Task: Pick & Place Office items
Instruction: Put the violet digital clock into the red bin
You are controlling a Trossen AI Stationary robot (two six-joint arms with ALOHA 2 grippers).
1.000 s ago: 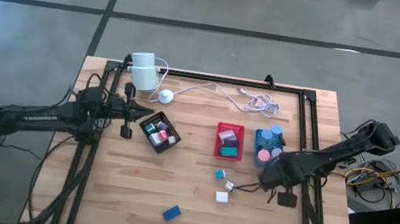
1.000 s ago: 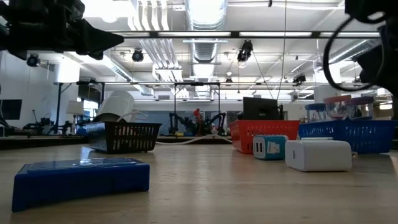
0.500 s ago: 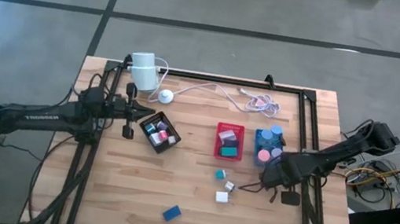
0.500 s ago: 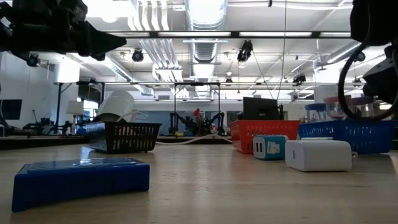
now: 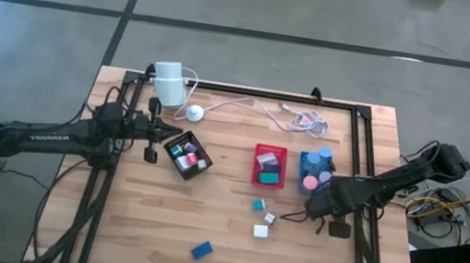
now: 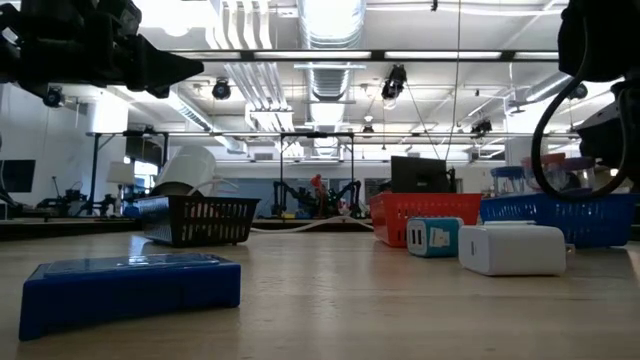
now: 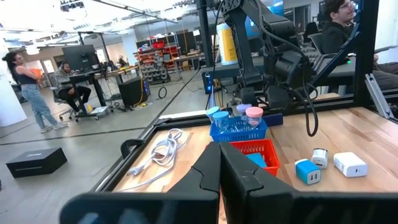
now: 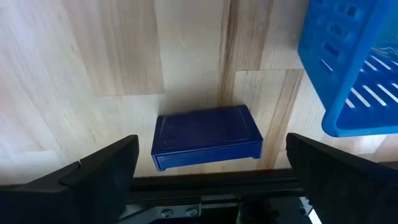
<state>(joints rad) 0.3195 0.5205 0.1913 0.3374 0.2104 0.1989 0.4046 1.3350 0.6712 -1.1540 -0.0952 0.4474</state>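
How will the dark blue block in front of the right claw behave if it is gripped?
The block looks rigid with flat sides, so it probably will not roll or bend. It lies low on the table, so tipping seems unlikely. Its smooth faces may slip slightly in the open right claw.

left claw (image 5: pixel 177 132) closed, level; right claw (image 8: pixel 208 163) spread wide, pointing down

Table (image 5: pixel 108 234) — black tray (image 5: pixel 187 156), red tray (image 5: pixel 269 166), blue tray (image 5: pixel 314 170) mid-table; white cylinder (image 5: pixel 167 83) and cable (image 5: pixel 257 107) along far edge.
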